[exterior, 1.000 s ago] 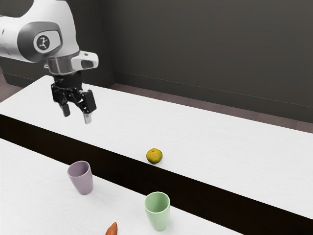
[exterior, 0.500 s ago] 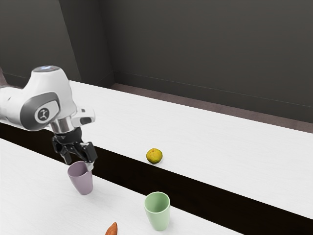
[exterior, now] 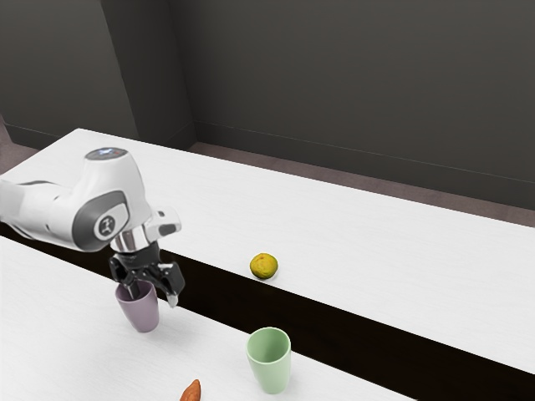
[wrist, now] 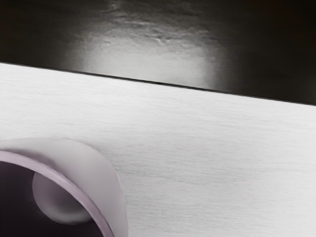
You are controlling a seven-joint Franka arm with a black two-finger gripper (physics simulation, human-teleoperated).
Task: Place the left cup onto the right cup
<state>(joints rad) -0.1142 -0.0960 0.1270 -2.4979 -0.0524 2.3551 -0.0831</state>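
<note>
The mauve cup [exterior: 139, 311] stands upright on the near white table, at the exterior view's left. The pale green cup [exterior: 268, 359] stands upright to its right, closer to the front edge. My gripper [exterior: 150, 296] has come down over the mauve cup's rim and is open. One finger dips inside the cup and the other finger [exterior: 171, 295] hangs outside its right wall, so the jaws straddle that wall without pinching it. In the wrist view the mauve cup's rim [wrist: 84, 185] and hollow sit right under my hand.
A yellow-orange fruit [exterior: 264, 266] lies on the far table [exterior: 376, 242], beyond a dark gap [exterior: 351, 330] between the two tables. An orange root vegetable [exterior: 191, 391] lies near the front edge, between the cups. The near table [exterior: 50, 334] is bare left of the mauve cup.
My arm has dropped from high above the far table down to the mauve cup. The open fingers now straddle its rim. Neither cup has moved.
</note>
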